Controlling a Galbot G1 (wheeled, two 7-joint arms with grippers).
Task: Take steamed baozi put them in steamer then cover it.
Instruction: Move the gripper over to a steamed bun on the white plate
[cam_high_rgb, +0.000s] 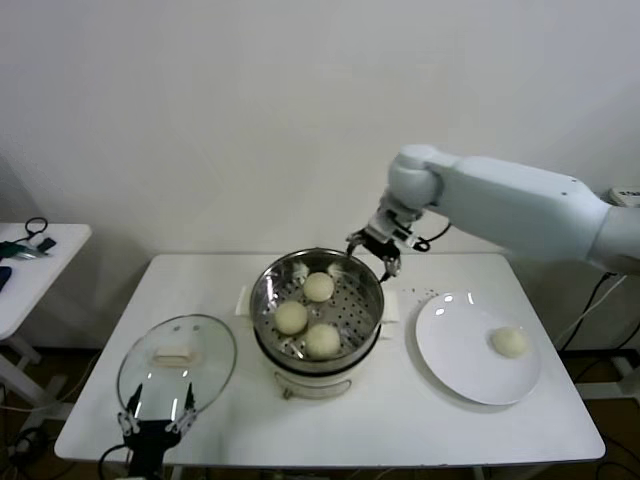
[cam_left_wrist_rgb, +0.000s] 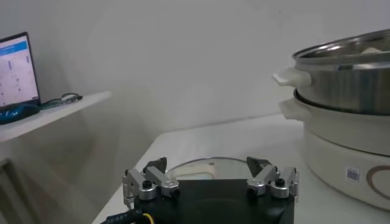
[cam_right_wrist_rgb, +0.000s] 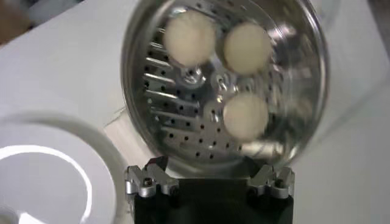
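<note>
— Starting nearest: what sits at the front edge of the table (cam_high_rgb: 400, 420)?
— Left gripper (cam_high_rgb: 157, 412), low at the near left corner, fingers spread wide with nothing between them. In the left wrist view it (cam_left_wrist_rgb: 211, 178) hangs just short of the cover (cam_left_wrist_rgb: 201, 165).
— And the cover itself?
— Lying flat on the table just beyond that gripper (cam_high_rgb: 177, 360), handle up, to the left of the steamer (cam_high_rgb: 317, 310) and apart from it.
— Where are the baozi?
— Three in the steamer, on the perforated tray: one nearest (cam_high_rgb: 322, 340), one left (cam_high_rgb: 291, 317), one farther back (cam_high_rgb: 319, 287). They sit close together, roughly a triangle. The right wrist view shows the same three (cam_right_wrist_rgb: 245, 115) (cam_right_wrist_rgb: 189, 38) (cam_right_wrist_rgb: 247, 46) inside the steel wall (cam_right_wrist_rgb: 134, 73).
— The fourth?
— On the plate (cam_high_rgb: 460, 360), right of the steamer, toward the plate's right side (cam_high_rgb: 510, 342).
— Right gripper?
— It (cam_high_rgb: 372, 250) hangs over the steamer's far right rim, the arm reaching in from the right. Its fingers (cam_right_wrist_rgb: 146, 178) are apart and carry nothing.
— Anything farther off?
— A side table (cam_high_rgb: 40, 270) at far left with some small items on it, then the wall.
</note>
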